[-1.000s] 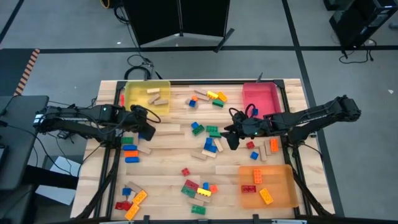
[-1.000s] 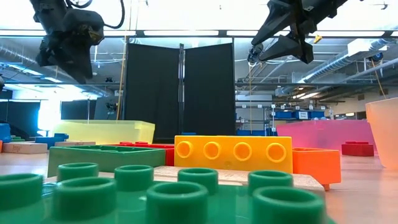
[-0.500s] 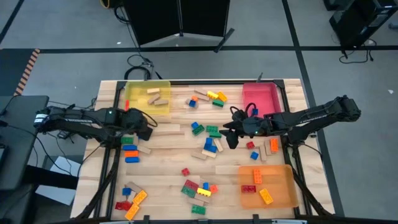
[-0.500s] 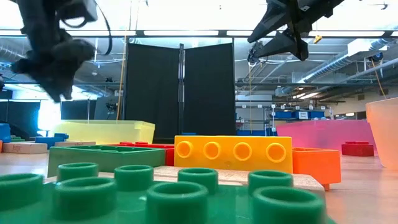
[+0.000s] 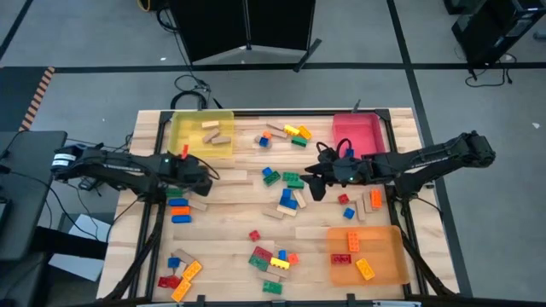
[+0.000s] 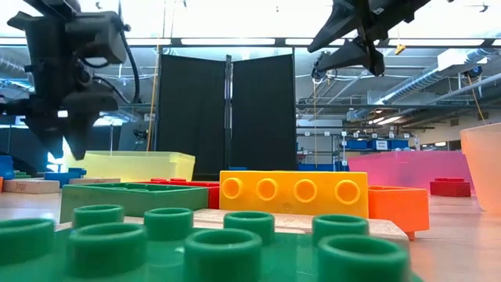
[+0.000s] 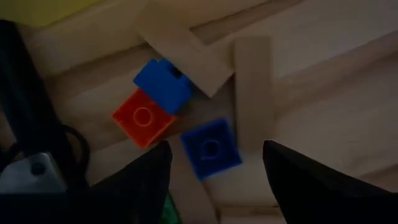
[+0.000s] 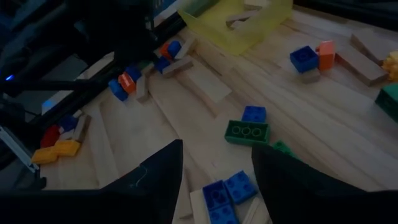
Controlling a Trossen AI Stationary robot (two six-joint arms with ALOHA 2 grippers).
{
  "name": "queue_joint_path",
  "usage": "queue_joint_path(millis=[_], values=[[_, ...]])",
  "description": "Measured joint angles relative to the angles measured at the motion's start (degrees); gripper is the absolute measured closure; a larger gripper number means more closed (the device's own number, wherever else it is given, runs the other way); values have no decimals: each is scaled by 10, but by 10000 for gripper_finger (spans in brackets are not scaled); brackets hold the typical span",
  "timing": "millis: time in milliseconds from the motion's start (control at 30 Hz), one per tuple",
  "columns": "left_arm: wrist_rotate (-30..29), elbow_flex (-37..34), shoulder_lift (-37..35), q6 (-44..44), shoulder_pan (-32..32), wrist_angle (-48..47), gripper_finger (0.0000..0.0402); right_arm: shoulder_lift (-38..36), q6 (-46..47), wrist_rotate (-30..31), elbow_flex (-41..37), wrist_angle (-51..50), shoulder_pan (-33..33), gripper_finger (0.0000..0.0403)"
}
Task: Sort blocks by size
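Left gripper point(image 7: 214, 163): jaws now spread, lowered over small blue brick point(image 7: 211, 147); pickup likely next. Right gripper point(image 8: 214, 168): parted, empty, unmoved.

My left claw point(image 5: 198, 179) hangs just below the yellow tray point(image 5: 202, 133), beside scattered blocks point(image 5: 178, 205). My right claw point(image 5: 317, 184) hovers near the green brick point(image 5: 293, 180).

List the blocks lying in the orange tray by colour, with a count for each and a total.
Red bricks: 1
Orange bricks: 2
Total in the orange tray: 3
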Motion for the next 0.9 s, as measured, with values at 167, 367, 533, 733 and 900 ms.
queue_joint_path(millis=[167,367,533,733,900], values=[[6,0,57,27,21,2,153,0,0,0,0,0,-6,199],[32,-1,113,89,30,47,158,0,0,0,0,1,-6,201],[51,0,146,102,30,78,158,0,0,0,0,1,-6,198],[77,0,152,100,30,83,159,0,0,0,0,4,-6,199],[90,0,152,100,30,82,173,0,0,0,0,12,-6,201]])
